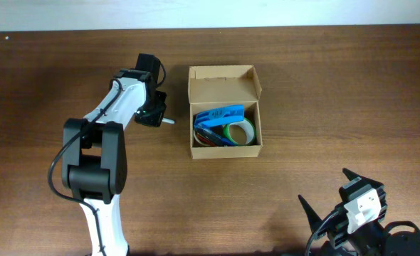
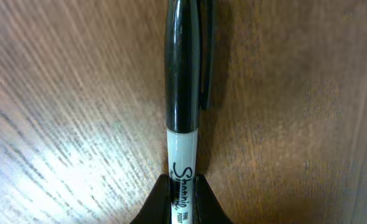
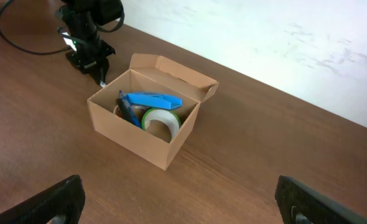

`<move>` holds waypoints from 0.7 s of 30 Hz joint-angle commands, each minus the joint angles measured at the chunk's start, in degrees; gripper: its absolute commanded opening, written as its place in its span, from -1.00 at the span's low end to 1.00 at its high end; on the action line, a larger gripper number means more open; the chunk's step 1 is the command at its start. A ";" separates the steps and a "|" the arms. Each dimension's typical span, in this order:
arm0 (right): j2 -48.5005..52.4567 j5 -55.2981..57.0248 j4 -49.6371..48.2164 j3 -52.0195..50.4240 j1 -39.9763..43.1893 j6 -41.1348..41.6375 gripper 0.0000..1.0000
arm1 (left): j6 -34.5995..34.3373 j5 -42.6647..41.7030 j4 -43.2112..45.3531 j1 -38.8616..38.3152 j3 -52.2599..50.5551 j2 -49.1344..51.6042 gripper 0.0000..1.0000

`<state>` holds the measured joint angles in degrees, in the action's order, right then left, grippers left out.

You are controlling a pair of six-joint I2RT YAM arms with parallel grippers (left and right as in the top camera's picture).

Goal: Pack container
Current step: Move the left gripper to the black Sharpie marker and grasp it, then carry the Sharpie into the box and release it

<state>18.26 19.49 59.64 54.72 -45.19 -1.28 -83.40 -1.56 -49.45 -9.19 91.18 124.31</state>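
Note:
The tan cardboard container (image 1: 225,114) stands open at the table's middle, its flap lid raised at the back. It also shows in the right wrist view (image 3: 147,118). Inside lie a blue plastic clip (image 1: 221,114), a green tape roll (image 1: 240,131) and other small items. My left gripper (image 1: 153,114) is just left of the container, shut on a black Sharpie marker (image 2: 182,99) that lies along the wood. The marker's white end (image 1: 169,121) pokes out toward the box. My right gripper (image 1: 342,192) is wide open and empty at the front right.
The wooden table (image 1: 324,92) runs to a white wall at the back. The left arm (image 1: 100,163) stretches from the front left edge toward the box. The right arm's base (image 1: 381,238) sits at the front right corner.

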 commanded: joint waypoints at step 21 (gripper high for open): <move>-0.17 0.70 -0.24 -0.20 0.26 0.92 0.98 | -4.07 4.15 -6.27 -14.21 0.94 -22.36 -0.96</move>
<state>18.26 19.49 59.64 54.72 -45.19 -1.28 -84.36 1.74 -55.51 -20.16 91.42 103.28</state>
